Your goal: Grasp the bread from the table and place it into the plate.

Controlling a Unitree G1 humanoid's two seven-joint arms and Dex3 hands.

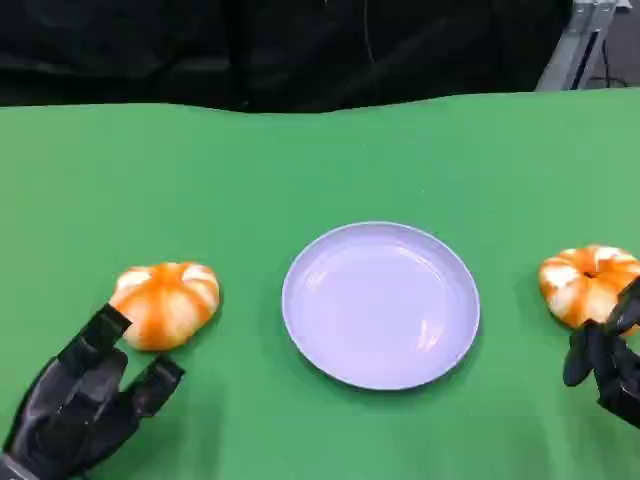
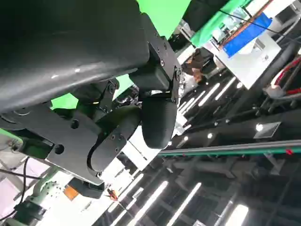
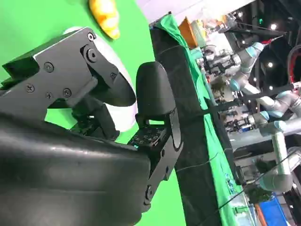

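On the green table a round orange-and-white bread [image 1: 165, 303] lies left of the pale lilac plate [image 1: 296, 330]. A second bread [image 1: 588, 286] lies to the plate's right. My left hand [image 1: 88, 398] rests at the lower left with its fingers slightly apart, its fingertips just short of the left bread and nothing in its grasp. My right hand [image 1: 608, 358] sits at the right edge, partly cut off, fingers apart, one fingertip at the near side of the right bread. In the right wrist view a bread [image 3: 106, 14] lies beyond my right hand [image 3: 117, 94] and the plate [image 3: 123, 121].
The table's far edge meets a black backdrop [image 1: 280, 50]. Open green cloth [image 1: 330, 160] surrounds the plate. The left wrist view shows my left hand [image 2: 136, 122] against ceiling lights and workshop clutter.
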